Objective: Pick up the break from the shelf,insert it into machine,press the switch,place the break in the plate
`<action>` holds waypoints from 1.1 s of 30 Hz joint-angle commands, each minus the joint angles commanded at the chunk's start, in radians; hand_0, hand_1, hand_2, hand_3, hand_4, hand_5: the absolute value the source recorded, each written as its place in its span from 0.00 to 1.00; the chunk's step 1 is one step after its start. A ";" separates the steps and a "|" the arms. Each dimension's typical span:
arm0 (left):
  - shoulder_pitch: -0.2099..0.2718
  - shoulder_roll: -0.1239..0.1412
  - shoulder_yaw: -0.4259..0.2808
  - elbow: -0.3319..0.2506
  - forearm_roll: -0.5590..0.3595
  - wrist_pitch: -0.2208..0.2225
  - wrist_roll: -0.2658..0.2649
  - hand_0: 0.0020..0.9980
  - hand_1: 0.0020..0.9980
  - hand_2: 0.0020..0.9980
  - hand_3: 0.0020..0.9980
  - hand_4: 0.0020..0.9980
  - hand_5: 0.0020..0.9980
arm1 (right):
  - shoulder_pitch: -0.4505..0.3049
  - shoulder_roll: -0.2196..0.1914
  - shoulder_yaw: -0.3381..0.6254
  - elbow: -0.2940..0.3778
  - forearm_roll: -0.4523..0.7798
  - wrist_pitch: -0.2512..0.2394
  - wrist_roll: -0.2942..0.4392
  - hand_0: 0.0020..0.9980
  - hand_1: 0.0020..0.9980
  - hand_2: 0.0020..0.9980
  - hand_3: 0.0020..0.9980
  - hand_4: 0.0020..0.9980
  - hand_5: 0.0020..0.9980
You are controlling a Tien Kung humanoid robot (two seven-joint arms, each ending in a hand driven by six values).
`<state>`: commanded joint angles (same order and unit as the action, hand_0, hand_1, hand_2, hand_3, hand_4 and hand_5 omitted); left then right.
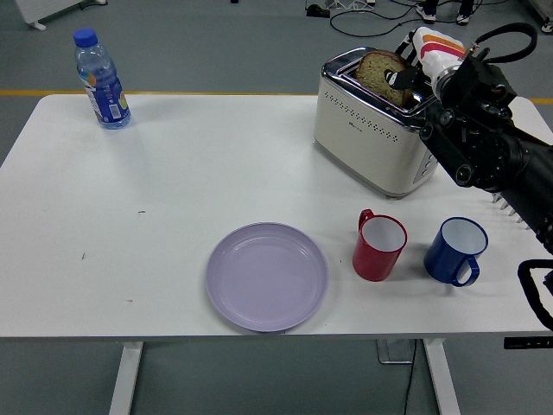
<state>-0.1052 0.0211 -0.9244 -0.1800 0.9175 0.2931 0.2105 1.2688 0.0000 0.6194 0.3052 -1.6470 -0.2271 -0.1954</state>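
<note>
Your right hand (413, 62) sits over the far end of the toaster (373, 123), a dark fingertip (395, 77) touching the bread (381, 71) — whether the fingers actually grip the slice, you cannot tell from this angle. The bread stands upright in the toaster's slot, its top half showing above the rim. The toaster sits at the table's (173, 190) far right. In front of it stand a red mug (378, 245) and a blue mug (456, 251), side by side but apart. The plate (267, 276) lies bare near the front edge, left of the red mug. A bottle (101, 79) stands at the far left corner.
</note>
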 joint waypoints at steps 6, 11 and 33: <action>-0.002 0.001 -0.001 0.000 -0.001 0.001 0.000 0.62 0.44 0.42 0.51 0.27 0.79 | 0.002 0.000 -0.003 -0.002 0.005 0.014 0.005 0.29 0.40 0.44 0.52 0.73 0.16; -0.002 0.001 -0.002 0.000 0.000 0.001 0.000 0.62 0.44 0.42 0.51 0.27 0.79 | 0.005 0.000 -0.009 0.001 0.003 0.018 0.011 0.24 0.35 0.41 0.48 0.70 0.14; -0.003 0.004 -0.009 0.000 0.003 0.000 0.001 0.62 0.44 0.41 0.51 0.27 0.79 | 0.013 0.000 -0.028 0.083 -0.017 -0.022 0.034 0.20 0.31 0.39 0.46 0.44 0.00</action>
<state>-0.1082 0.0248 -0.9338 -0.1800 0.9208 0.2930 0.2120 1.2818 0.0000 0.5916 0.3881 -1.6635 -0.2489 -0.1615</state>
